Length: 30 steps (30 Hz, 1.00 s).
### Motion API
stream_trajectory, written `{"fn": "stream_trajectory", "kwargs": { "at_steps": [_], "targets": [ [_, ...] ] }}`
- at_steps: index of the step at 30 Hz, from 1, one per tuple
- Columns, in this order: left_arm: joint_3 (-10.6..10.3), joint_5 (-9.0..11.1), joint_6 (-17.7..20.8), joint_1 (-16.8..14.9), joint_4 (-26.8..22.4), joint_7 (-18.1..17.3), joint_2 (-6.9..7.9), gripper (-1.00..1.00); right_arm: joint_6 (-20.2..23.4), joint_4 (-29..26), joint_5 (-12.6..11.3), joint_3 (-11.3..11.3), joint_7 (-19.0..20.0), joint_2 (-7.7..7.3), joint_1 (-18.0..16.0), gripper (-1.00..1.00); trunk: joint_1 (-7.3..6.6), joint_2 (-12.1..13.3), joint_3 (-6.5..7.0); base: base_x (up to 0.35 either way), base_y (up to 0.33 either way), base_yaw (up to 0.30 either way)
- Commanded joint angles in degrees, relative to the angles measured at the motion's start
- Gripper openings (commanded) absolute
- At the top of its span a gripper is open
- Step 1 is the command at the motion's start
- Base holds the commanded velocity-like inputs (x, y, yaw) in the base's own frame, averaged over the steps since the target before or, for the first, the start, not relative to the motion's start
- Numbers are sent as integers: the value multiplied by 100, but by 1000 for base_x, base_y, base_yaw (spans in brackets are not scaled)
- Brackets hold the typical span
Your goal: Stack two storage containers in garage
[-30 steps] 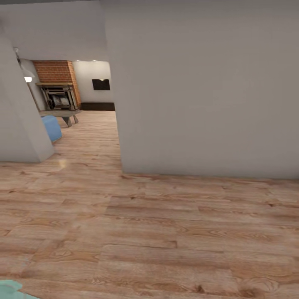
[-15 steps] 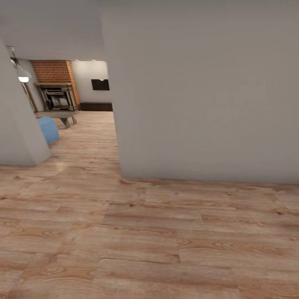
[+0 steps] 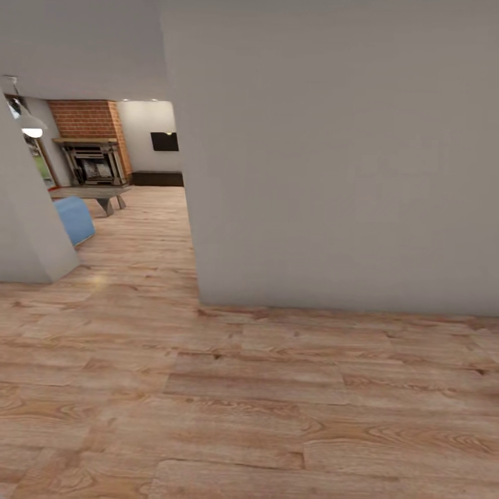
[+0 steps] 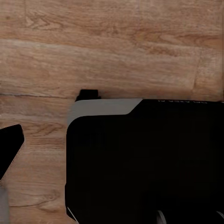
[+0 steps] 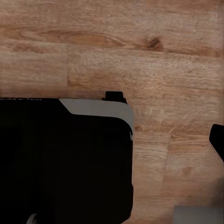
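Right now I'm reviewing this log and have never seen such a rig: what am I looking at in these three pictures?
It is a simulated wheeled robot with two arms, driving indoors. The head camera looks over a wood plank floor, past a grey wall, into the living room with a brick fireplace, a black TV and a blue sofa. The other two pictures come from cameras on each wrist, pointing down: they show the floor and the robot's dark base. Whether anything is held cannot be told from these pictures.
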Motion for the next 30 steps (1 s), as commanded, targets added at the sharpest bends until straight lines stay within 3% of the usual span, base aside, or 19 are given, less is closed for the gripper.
{"fn": "stream_trajectory", "kwargs": {
  "at_steps": [1,19,30],
  "targets": [
    [-7,31,6,-3,-3,16,-2,100,-22,15,56,-38,-25,1,-8,100,5,-8,-9,338,0,0],
    [-7,31,6,-4,1,16,-2,100,-16,15,61,-37,-25,16,-5,100,5,-8,-9,338,0,0],
    [-5,31,6,-3,1,16,-2,100,-22,15,66,-37,-25,10,-7,100,5,-8,-10,338,0,211]
  ]
}}
